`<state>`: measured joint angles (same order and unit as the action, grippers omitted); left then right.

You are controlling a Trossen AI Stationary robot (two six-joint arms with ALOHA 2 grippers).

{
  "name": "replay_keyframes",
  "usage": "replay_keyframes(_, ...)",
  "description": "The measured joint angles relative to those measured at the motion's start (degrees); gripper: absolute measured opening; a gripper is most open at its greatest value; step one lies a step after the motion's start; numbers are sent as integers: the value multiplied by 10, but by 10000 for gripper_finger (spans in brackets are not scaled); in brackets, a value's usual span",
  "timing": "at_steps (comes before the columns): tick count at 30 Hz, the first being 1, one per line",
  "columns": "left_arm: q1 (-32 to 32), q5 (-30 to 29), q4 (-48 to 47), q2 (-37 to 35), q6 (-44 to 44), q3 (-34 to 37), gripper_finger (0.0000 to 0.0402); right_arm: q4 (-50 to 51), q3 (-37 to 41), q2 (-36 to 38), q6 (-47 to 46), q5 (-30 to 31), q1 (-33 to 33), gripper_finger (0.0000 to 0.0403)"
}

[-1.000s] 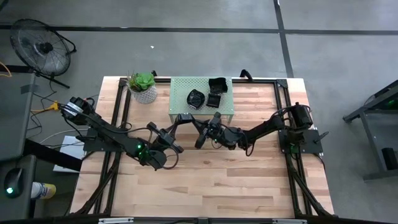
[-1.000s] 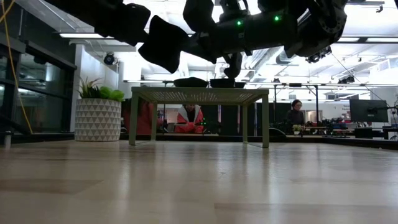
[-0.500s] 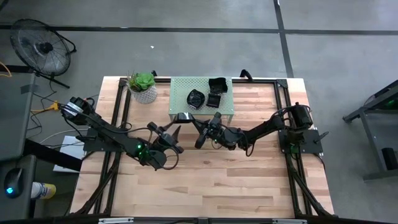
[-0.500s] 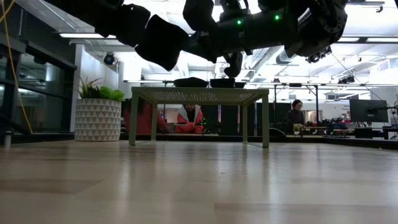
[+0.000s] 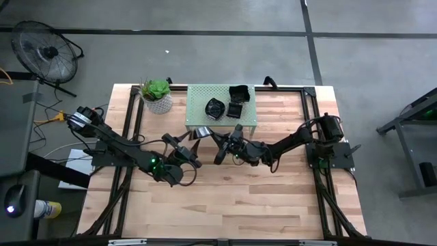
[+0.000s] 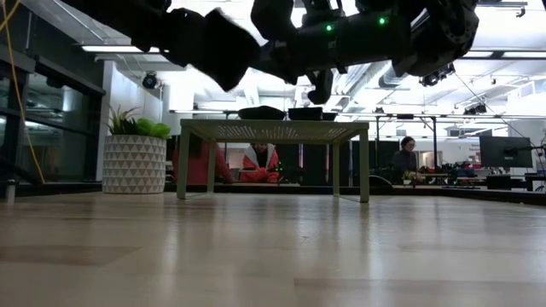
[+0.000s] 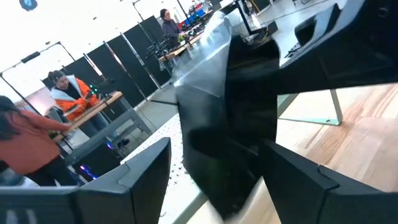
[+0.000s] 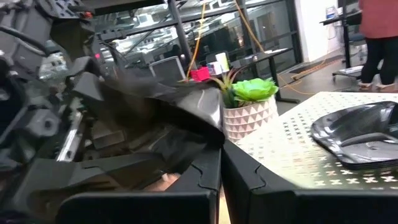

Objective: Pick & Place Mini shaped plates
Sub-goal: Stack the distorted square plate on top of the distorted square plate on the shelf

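— Where are the plates?
— Three glossy black plates (image 5: 216, 108) (image 5: 237, 94) sit on the pale green rack, upper middle of the overhead picture.
— Any others?
— One black plate (image 7: 221, 124), tilted on edge, held above the table, centre frame.

High view: even, soft overhead light, no hard shadows; wooden surface (image 5: 225, 198) evenly lit, arms read as dark shapes w/ little detail. Low view: strong backlight from bright ceiling lights across upper frame, arms above nearly silhouetted; pale sheen on the surface in lower half, foreground soft. Left wrist view: blown-out white at upper left, glare streak on the held plate (image 7: 217, 118), close parts blurred. Right wrist view: near dark parts out of focus, potted plant (image 8: 249, 106) at centre sharper.
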<state>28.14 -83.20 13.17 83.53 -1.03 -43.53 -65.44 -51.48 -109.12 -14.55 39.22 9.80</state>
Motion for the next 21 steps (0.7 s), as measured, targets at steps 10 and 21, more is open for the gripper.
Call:
replay_keyframes(10,24,-49,2,-4,40,0,237,25,0,7,5,25,0,0)
replay_keyframes(21,69,-61,-11,-10,57,0,237,267,1,171,26,53,-7,0)
